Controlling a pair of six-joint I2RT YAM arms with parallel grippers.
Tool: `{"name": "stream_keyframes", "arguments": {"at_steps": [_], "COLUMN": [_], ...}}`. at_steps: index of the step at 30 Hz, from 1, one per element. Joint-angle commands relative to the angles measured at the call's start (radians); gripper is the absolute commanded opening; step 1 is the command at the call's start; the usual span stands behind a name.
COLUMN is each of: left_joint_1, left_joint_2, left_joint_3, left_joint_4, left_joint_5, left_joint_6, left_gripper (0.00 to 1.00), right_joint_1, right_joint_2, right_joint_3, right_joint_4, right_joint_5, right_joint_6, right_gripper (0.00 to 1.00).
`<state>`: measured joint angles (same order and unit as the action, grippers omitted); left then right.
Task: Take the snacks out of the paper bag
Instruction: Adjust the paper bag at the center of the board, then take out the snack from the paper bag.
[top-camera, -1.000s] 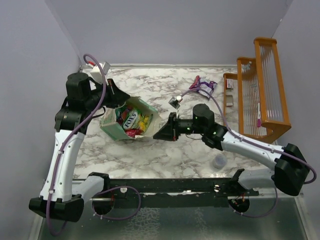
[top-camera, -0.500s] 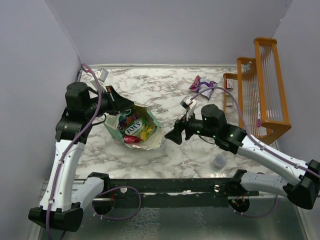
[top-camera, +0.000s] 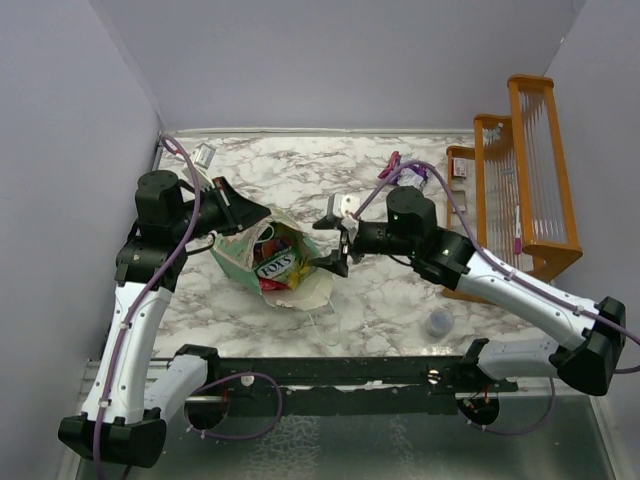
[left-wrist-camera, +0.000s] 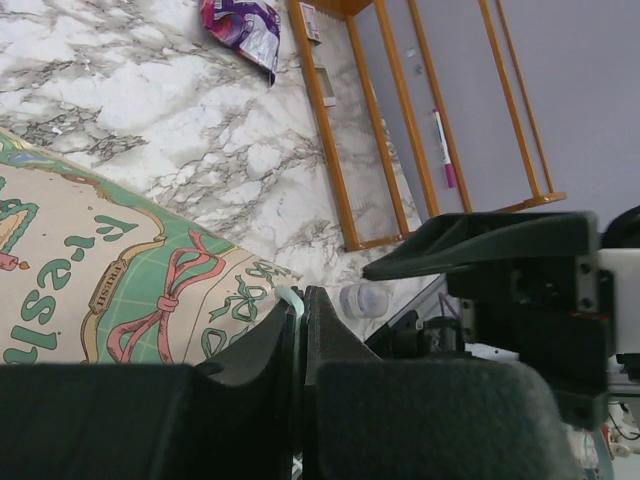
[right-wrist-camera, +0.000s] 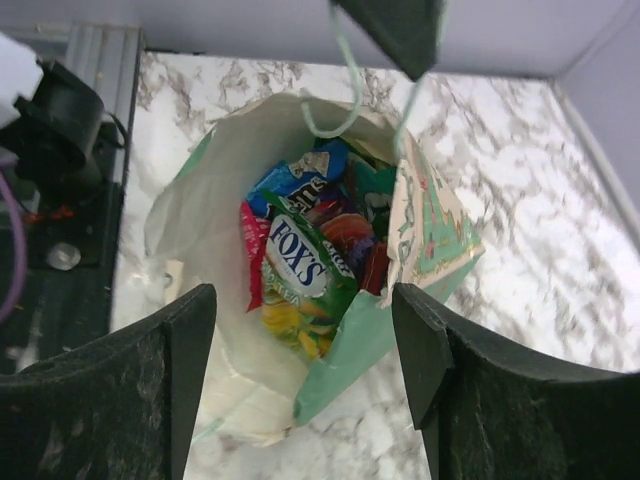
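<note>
The mint-green paper bag (top-camera: 235, 262) lies on the marble with its mouth toward the right arm. Its cream printed panel (left-wrist-camera: 100, 270) fills the lower left of the left wrist view. My left gripper (top-camera: 250, 213) is shut on the bag's string handle, holding the mouth up. Several snacks (right-wrist-camera: 300, 265) lie inside against the white wall (right-wrist-camera: 200, 200), a green-yellow packet (top-camera: 275, 267) on top. My right gripper (right-wrist-camera: 302, 300) stands open just before the mouth, its fingers (right-wrist-camera: 190, 350) either side of the opening, holding nothing. One purple-pink snack (top-camera: 405, 170) lies on the table at the back.
An orange wire rack (top-camera: 520, 180) stands along the right edge. A small grey round cap (top-camera: 438, 321) sits near the front right. The bag's thin string handle (right-wrist-camera: 345, 90) loops over the mouth. A white camera (top-camera: 205, 153) sits on my left wrist.
My right gripper has opened and turned at the bag's mouth. The bag has shifted slightly toward the front right, with my left gripper still shut on its string handle.
</note>
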<state>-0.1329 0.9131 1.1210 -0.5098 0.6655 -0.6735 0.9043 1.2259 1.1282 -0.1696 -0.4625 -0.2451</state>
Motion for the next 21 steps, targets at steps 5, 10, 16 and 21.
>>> {"name": "stream_keyframes", "arguments": {"at_steps": [5,10,16,21], "left_joint_1": [0.001,0.001,0.001,0.001], "left_joint_2": [-0.01,-0.012,-0.022,-0.02], "left_joint_3": [0.031,0.029,0.009,0.008], "left_joint_4": [0.01,-0.006,0.023,0.021], "left_joint_5": [0.019,0.016,0.025,0.03], "left_joint_6": [-0.002,0.01,-0.006,0.0], "left_gripper": [0.0,0.0,0.0,0.0], "right_joint_1": [0.048,0.116,0.13,0.13], "right_joint_2": [0.087,0.199,0.333,0.411], "right_joint_3": [-0.097,-0.03,0.091,0.155], "right_joint_4": [0.218,0.132,0.052,0.009], "right_joint_5": [-0.106,0.058,0.23,0.282], "right_joint_6": [-0.418,-0.531,-0.55,-0.542], "right_gripper": [0.71,0.7,0.65,0.64]}}
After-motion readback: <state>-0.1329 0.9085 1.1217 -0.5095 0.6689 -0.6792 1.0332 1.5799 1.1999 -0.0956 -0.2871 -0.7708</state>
